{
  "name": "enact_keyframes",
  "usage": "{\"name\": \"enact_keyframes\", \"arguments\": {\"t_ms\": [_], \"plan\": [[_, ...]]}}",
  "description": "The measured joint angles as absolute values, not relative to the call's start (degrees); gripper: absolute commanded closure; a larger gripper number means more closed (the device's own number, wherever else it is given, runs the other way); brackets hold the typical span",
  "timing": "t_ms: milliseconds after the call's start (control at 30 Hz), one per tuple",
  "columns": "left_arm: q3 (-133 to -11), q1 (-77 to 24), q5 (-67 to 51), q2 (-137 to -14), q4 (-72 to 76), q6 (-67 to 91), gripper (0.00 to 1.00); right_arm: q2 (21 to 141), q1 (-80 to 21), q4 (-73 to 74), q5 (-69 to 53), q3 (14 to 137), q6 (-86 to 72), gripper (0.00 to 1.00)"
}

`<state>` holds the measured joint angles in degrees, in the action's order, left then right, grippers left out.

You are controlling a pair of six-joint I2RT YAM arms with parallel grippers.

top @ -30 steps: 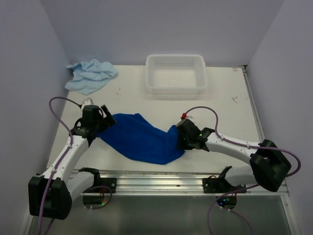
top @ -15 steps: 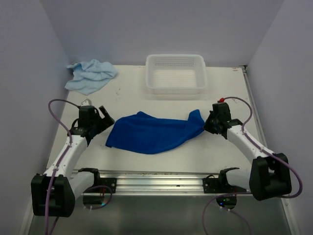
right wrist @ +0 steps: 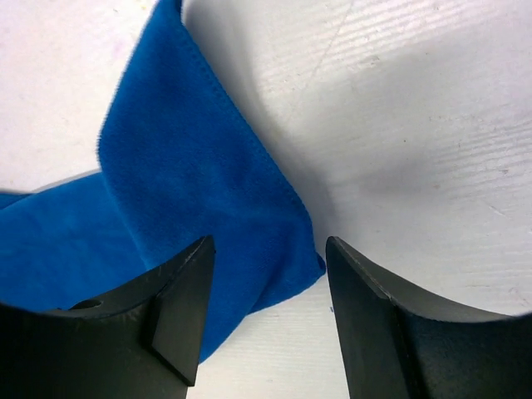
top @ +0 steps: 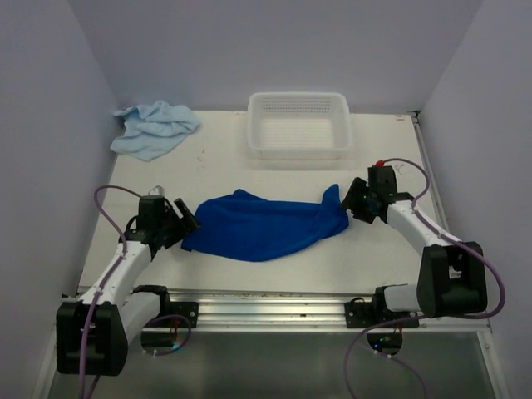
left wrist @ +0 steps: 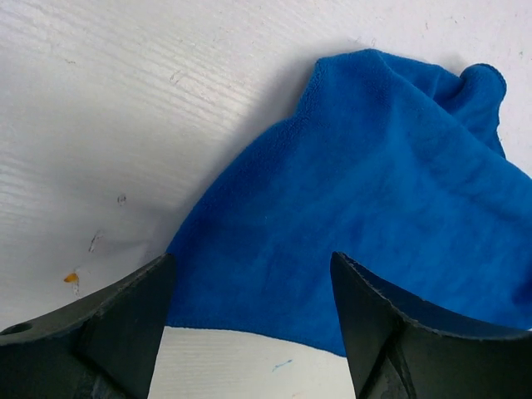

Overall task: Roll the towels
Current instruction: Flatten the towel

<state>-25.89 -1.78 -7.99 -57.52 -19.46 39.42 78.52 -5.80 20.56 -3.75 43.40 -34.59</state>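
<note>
Dark blue towel (top: 262,229) flat, unrolled, mid-worktop; pale blue towel (top: 154,127) crumpled, far-left corner (both pending). Left gripper (top: 186,219), right gripper (top: 348,202): fingers spread.

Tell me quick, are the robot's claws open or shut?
Left gripper: open, at one end of the dark royal blue terry-cloth towel, holding nothing.
Right gripper: open, at its other end, holding nothing.

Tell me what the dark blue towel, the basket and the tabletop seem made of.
Dark blue towel: soft plush cloth, matte, fuzzy nap, limp folds. Basket: probably white plastic, perforated walls. Tabletop: white, matte, finely ridged, perhaps corrugated plastic.
</note>
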Motion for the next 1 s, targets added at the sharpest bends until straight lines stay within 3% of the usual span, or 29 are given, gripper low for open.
{"name": "enact_keyframes", "arguments": {"t_ms": [200, 400, 467, 500, 600, 633, 833, 1000], "plan": [[-24.56, -1.78, -7.9, -53.58, -20.1, 39.42, 0.21, 72.84, -5.8, 22.02, -4.12, 43.72, -33.52, 0.4], [-24.6, -1.78, -6.22, -60.75, -19.88, 39.38, 0.24, 66.94, -5.98, 23.9, -4.67, 43.4, -32.69, 0.39], [-25.28, -1.78, -5.89, -61.95, -18.74, 39.4, 0.4, 65.41, -6.0, 24.18, -4.75, 42.85, -32.4, 0.39], [-25.26, -1.78, -5.87, -62.39, -18.5, 39.38, 0.6, 64.71, -5.98, 24.43, -4.93, 42.46, -32.27, 0.39], [-25.23, -1.76, -6.2, -62.63, -18.26, 39.72, 0.86, 63.88, -6.0, 24.86, -5.41, 41.28, -32.05, 0.39], [-25.26, -1.8, -6.33, -62.35, -18.02, 39.86, 1.0, 63.86, -6.0, 24.91, -5.58, 40.91, -32.01, 0.39], [-29.21, -6.2, -3.7, -60.77, -17.58, 39.7, 1.0, 63.79, -6.0, 25.39, -5.78, 40.01, -31.86, 0.4], [-39.11, -21.02, 4.67, -66.87, -15.64, 38.74, 1.0, 62.87, -6.0, 25.74, -5.78, 39.99, -31.55, 0.4]]}}
